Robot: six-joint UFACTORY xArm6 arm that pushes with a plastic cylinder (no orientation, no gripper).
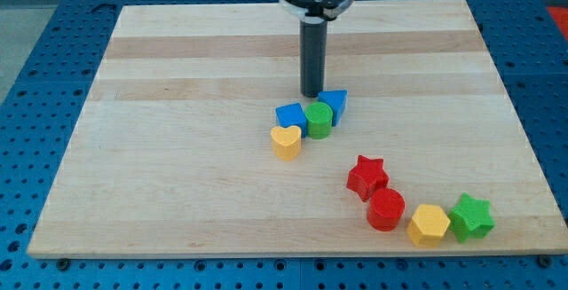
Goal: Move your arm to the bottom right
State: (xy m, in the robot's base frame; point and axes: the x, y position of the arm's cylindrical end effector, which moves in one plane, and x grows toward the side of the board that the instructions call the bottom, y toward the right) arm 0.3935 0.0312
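Eight blocks sit on the wooden board (177,192) and my tip (311,94) (a bare rod, no fingers to open or shut) rests just behind the green cylinder (319,120), so the bottom-right run past it hasn't begun.

Tip (311,93) standing near the table (177,166) middle

Hanging upright as a straight dark rod, resting just behind the green cylinder (319,120) and the two blue blocks (290,115), well apart from the view's bottom right.

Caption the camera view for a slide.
My tip rests behind a central block cluster; red star and green star lie at bottom right.
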